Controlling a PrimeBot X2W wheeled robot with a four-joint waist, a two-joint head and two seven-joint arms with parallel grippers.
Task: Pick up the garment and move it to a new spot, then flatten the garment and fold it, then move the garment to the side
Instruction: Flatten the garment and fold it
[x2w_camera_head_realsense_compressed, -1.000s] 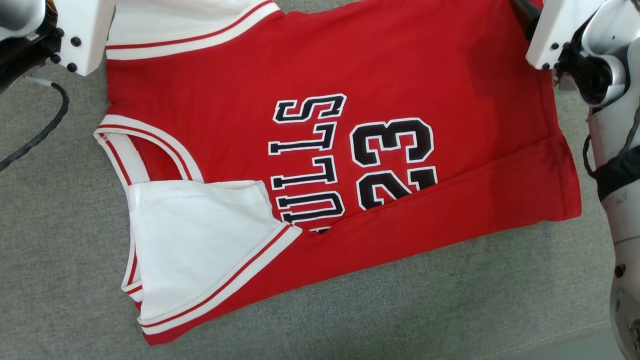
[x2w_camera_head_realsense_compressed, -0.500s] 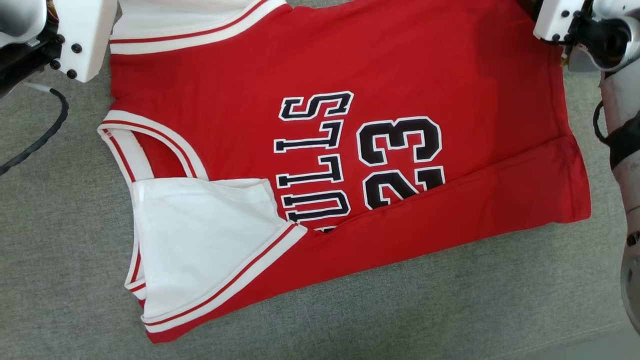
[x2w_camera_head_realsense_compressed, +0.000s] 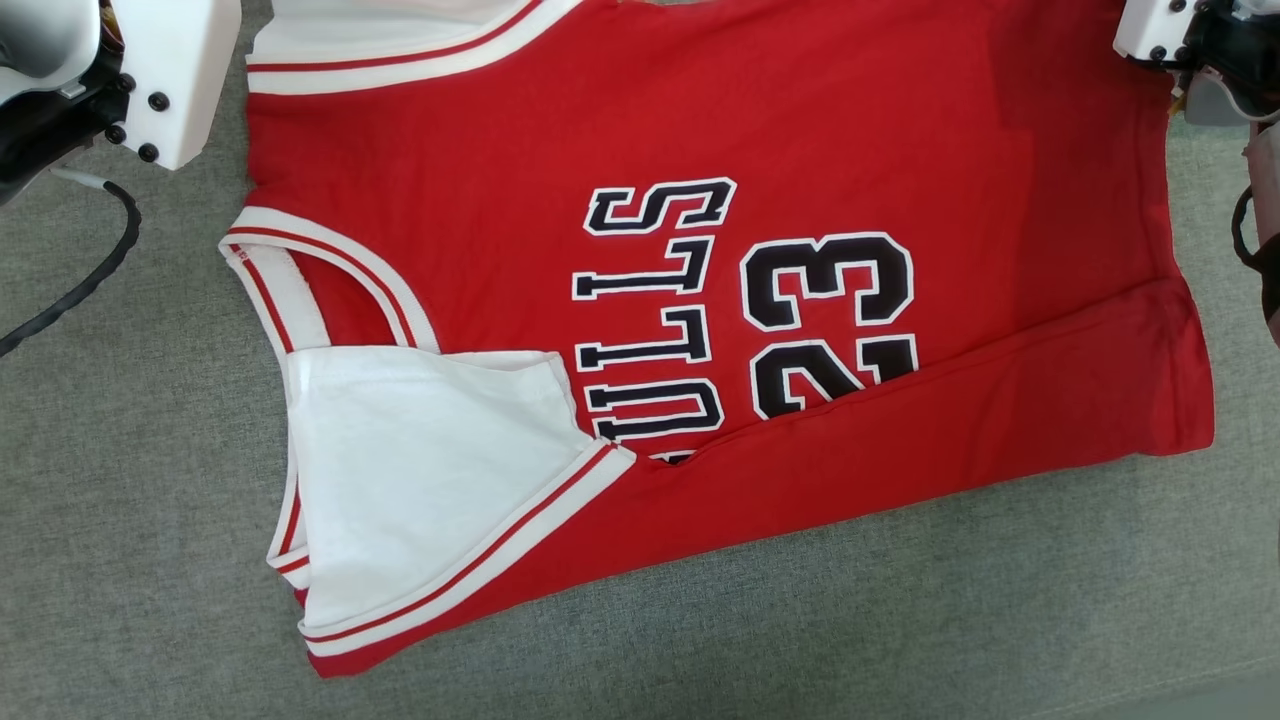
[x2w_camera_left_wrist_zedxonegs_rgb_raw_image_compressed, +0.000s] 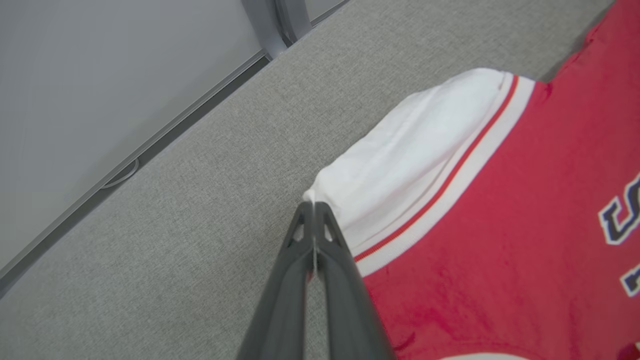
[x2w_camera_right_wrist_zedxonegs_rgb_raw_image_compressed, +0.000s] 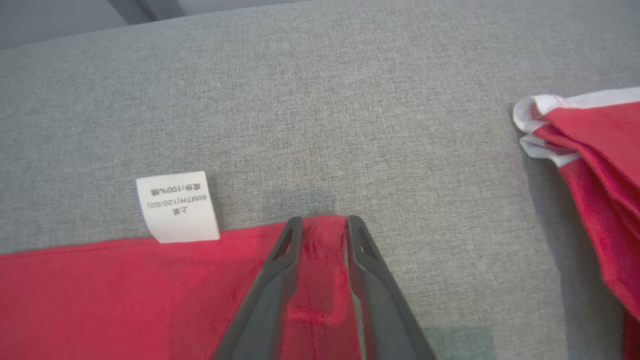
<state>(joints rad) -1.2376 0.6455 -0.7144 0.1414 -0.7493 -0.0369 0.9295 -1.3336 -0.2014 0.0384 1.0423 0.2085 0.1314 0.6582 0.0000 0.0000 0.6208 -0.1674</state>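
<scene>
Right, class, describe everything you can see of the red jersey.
The jersey, red and short-sleeved with white red-striped trim, black lettering and 23, lies flat on the grey fabric surface, its near edge folded over, white sleeve on top. A white label sticks out at the hem. The shut left end effector pinches a white corner; the right end effector straddles the red hem.

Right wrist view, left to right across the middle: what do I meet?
White care label → right gripper at the jersey hem → bare grey surface → bunched white-trimmed edge.
</scene>
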